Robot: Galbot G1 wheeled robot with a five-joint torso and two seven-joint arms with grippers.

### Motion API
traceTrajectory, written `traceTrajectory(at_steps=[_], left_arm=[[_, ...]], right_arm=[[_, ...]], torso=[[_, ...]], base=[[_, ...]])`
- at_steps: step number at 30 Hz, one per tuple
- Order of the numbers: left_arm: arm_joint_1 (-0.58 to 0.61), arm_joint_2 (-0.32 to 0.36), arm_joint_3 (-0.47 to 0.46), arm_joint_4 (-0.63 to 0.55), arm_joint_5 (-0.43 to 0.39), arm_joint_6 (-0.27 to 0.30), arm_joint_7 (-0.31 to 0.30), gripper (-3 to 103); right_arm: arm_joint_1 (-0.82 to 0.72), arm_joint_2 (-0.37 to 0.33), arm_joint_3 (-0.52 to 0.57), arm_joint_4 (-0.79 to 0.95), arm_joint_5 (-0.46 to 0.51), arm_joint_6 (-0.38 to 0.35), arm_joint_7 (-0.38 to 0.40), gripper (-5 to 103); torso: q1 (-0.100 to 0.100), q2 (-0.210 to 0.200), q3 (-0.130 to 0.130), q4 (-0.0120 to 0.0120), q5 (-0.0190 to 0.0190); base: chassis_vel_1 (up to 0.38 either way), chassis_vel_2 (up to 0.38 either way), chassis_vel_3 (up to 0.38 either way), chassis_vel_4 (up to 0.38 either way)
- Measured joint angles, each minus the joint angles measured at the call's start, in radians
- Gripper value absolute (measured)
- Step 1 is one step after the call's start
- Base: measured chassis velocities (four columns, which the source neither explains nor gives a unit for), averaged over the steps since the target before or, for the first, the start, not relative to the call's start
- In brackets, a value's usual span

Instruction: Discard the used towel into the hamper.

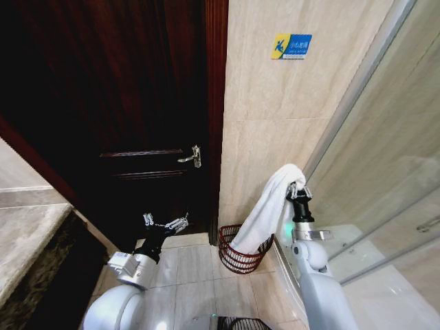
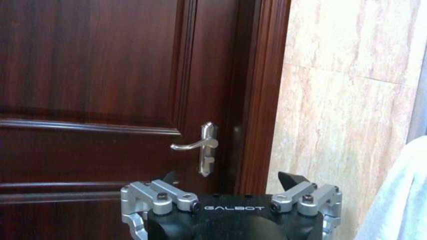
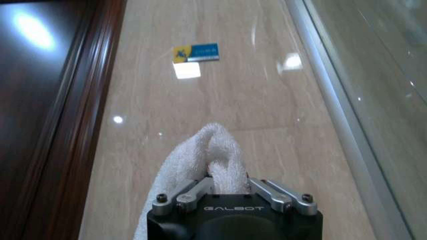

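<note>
White terry-cloth towel, soft and limp, hangs from the right gripper, whose fingers are clamped on a bunched fold near its upper end; the right wrist view shows that fold puffing up between the closed fingers. Its lower end droops into the small round dark red-brown wire hamper, which stands on the tiled floor against the beige marble wall, beside the dark wooden door. I judge the cloth light and floppy, not fragile, likely to drape and snag on the wire rim, so a pinch on a gathered fold suits it. The left gripper waits low in front of the door, its fingers apart and holding nothing
</note>
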Motion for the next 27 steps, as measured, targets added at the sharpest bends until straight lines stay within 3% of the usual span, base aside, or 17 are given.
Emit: traceTrajectory(at_steps=[17, 20, 21, 22, 27], left_arm=[[0.0, 0.0, 0.0, 0.0, 0.0, 0.0, 0.0, 100], [0.0, 0.0, 0.0, 0.0, 0.0, 0.0, 0.0, 100], [0.0, 0.0, 0.0, 0.0, 0.0, 0.0, 0.0, 100], [0.0, 0.0, 0.0, 0.0, 0.0, 0.0, 0.0, 100], [0.0, 0.0, 0.0, 0.0, 0.0, 0.0, 0.0, 100]], right_arm=[[-0.012, 0.011, 0.013, -0.108, 0.038, 0.057, -0.087, 8], [-0.021, 0.011, 0.013, -0.121, 0.056, 0.066, -0.13, 8], [-0.037, 0.01, 0.018, -0.145, 0.085, 0.067, -0.213, 8], [-0.048, 0.009, 0.019, -0.161, 0.094, 0.068, -0.243, 8], [-0.066, 0.016, 0.022, -0.238, 0.103, 0.085, -0.271, 8]], torso=[[0.0, 0.0, 0.0, 0.0001, 0.0], [0.0, 0.0, 0.0, 0.0002, -0.0005], [0.001, 0.0, 0.0, 0.0005, 0.0001], [0.001, 0.0, 0.0, 0.0005, 0.0001], [0.0, 0.0, 0.0, -0.0007, -0.0006]], base=[[-0.065, 0.063, 0.067, -0.065], [-0.176, 0.168, 0.185, -0.167], [-0.155, 0.135, 0.134, -0.153], [-0.117, 0.135, 0.134, -0.019], [-0.06, 0.035, 0.03, -0.01]])
